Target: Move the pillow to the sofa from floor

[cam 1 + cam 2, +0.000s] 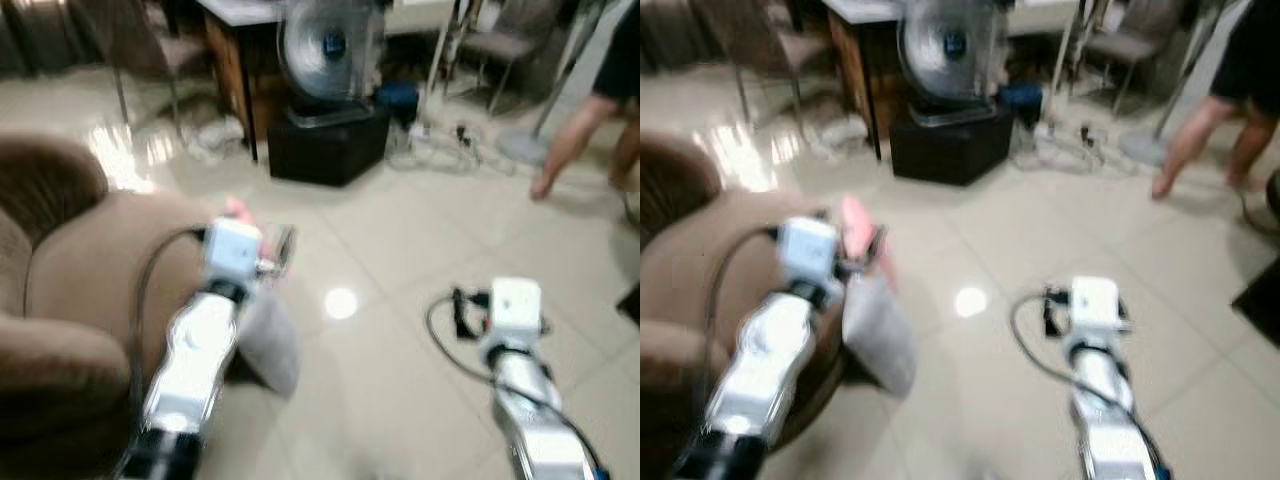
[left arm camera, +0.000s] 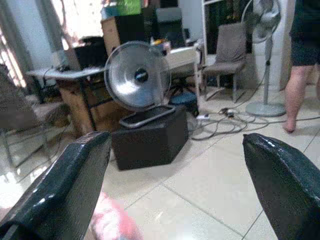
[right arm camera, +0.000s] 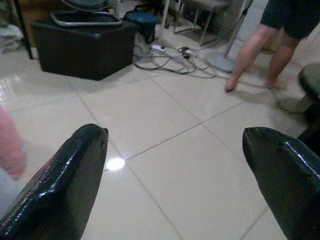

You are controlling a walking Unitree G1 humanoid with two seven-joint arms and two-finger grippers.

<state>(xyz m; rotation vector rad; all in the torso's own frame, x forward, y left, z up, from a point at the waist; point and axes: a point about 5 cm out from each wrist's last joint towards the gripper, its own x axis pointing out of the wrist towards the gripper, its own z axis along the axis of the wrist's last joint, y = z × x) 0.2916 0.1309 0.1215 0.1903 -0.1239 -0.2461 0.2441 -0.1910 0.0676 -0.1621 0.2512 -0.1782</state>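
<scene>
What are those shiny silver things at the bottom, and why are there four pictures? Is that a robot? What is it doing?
Yes, it is a robot. The silver things are its two arms. Two pictures come from cameras in its head, looking down. The other two come from cameras on its wrists, so the big black shapes there are its fingers, seen very close.

The left gripper is up by the brown sofa, next to a pink and grey pillow leaning against it. The picture is blurry, so I cannot tell if it touches the pillow. Its jaws are wide open. The right gripper hovers over the shiny floor, jaws open too.

Further back stand a fan on a black box, and a person's legs.
</scene>
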